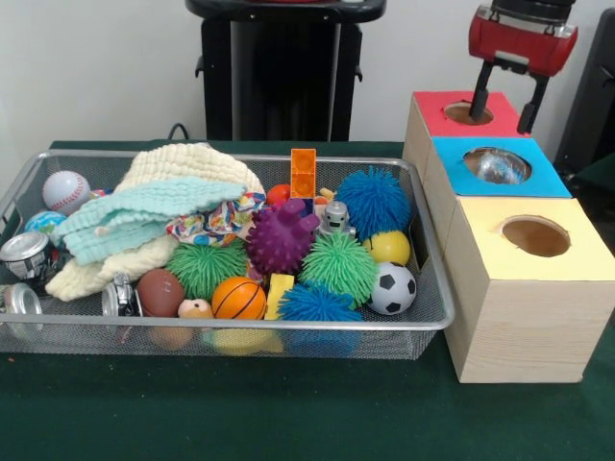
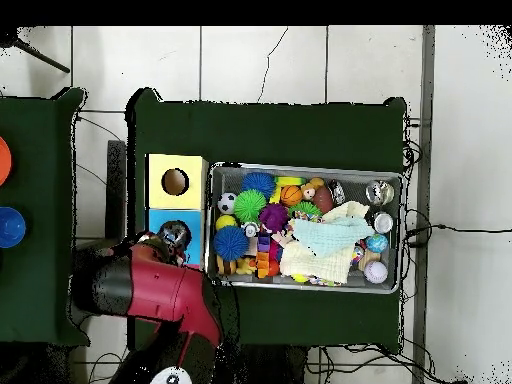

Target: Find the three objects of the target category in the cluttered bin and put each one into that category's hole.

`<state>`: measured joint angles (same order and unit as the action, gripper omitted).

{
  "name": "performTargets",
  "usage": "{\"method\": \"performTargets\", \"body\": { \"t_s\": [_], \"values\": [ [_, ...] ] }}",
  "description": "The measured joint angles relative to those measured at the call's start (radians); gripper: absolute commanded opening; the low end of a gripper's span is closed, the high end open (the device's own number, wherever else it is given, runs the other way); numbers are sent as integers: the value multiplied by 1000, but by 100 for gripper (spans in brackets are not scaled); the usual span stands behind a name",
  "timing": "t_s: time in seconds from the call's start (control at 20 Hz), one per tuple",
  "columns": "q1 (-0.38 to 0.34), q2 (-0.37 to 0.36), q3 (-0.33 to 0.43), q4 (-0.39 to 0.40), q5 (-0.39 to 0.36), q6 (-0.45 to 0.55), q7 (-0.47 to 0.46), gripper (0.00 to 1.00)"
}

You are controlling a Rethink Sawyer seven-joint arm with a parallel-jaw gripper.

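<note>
- Currently the gripper (image 1: 506,106) hangs open and empty over the blue-topped hole.
- Next, the arm should travel to the bin (image 1: 434,322), descending squarely onto one uncovered toy.

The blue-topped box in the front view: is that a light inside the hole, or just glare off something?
Front view: the hole in the blue-topped box holds something shiny reflecting room light, not a lamp; the cans at the bin's end glint the same way. Overhead view: the same hole shows a pale shine beside the red arm.
</note>
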<state>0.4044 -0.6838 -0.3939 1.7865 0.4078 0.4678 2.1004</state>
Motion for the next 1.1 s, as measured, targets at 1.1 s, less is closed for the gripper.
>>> {"method": "performTargets", "body": {
  "t_s": [1.1],
  "values": [
    [-109,-26,-24,-73,-39,131,0,100]
  ]
}}
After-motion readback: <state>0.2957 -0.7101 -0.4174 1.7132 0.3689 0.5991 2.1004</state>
